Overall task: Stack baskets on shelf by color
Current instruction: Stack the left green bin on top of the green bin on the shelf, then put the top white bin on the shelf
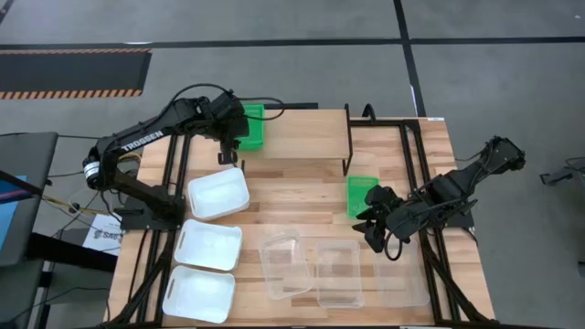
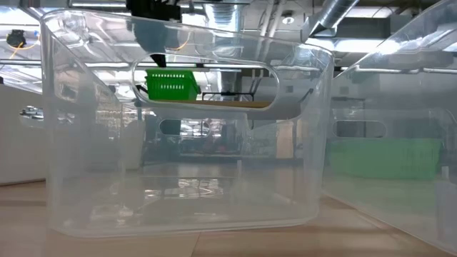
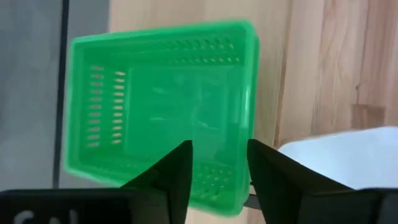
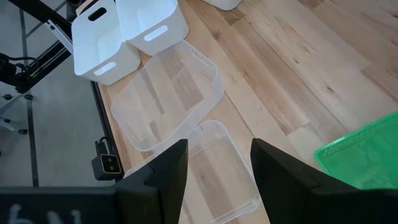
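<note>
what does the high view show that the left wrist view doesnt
Only the high view shows the right gripper open beside a second green basket, three white baskets such as one, the clear baskets such as one, and the whole shelf. Only the left wrist view shows the slotted walls inside the green basket on the shelf and the open gap of the left gripper. Both show that basket, shelf wood and a white basket's edge.

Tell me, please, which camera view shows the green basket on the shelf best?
The left wrist view: the green basket fills it, seen from above, interior visible. The high view shows it partly hidden under the left arm. The low view shows it small, through a clear basket. The right wrist view misses it.
</note>
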You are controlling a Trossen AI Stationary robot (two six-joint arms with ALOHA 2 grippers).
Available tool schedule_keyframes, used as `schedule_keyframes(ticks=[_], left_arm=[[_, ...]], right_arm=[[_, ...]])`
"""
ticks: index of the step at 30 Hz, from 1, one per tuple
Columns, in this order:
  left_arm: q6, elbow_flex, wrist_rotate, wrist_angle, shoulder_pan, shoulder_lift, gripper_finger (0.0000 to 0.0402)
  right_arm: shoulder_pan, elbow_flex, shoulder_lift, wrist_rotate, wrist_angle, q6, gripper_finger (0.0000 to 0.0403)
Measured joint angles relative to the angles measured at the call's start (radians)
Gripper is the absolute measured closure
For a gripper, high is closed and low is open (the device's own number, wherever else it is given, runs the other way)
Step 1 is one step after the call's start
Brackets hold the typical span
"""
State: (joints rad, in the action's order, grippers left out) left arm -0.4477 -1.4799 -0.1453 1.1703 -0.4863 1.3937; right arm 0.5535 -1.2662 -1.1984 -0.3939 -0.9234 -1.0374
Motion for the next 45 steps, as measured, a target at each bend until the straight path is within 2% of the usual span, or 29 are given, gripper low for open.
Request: schedule_keyframes(ticks=[5,9,13,16,21,26,28,34,40,45], left_arm=[[0.086,-0.144,0.034,0.161,0.035,0.0,0.024],[0.206,-0.248,0.168,0.264,0.098,-0.01,0.0243],[0.324,-0.223,0.306,0.268,0.205,-0.06,0.0252],[0.413,-0.138,0.298,0.262,0.31,-0.103,0.0255],[0.558,0.064,0.199,0.162,0.462,-0.179,0.0255],[0.608,0.265,0.094,0.153,0.559,-0.219,0.0256],[0.618,0.342,0.083,0.146,0.577,-0.225,0.0256],[0.618,0.536,0.111,0.082,0.583,-0.215,0.0256],[0.617,0.673,0.123,-0.027,0.579,-0.216,0.0256],[0.619,0.75,0.237,-0.06,0.573,-0.216,0.0256]], right_arm=[[0.0,0.0,0.0,0.0,0.0,0.0,0.0202],[0.0,0.0,0.0,0.0,0.0,0.0,0.0202],[0.0,0.0,0.0,0.0,0.0,-0.001,0.0202],[0.0,0.0,0.0,0.0,0.0,0.0,0.0202],[0.0,0.0,0.0,0.0,0.001,-0.001,0.0202],[0.0,0.0,0.0,0.0,0.001,-0.001,0.0202],[0.0,0.0,0.0,0.0,0.0,0.0,0.0202],[0.0,0.0,0.0,0.0,0.001,-0.001,0.0202],[-0.003,0.0,0.0,0.0,0.0,0.0,0.0202],[-0.007,0.0,0.0,0.0,0.0,0.018,0.0202]])
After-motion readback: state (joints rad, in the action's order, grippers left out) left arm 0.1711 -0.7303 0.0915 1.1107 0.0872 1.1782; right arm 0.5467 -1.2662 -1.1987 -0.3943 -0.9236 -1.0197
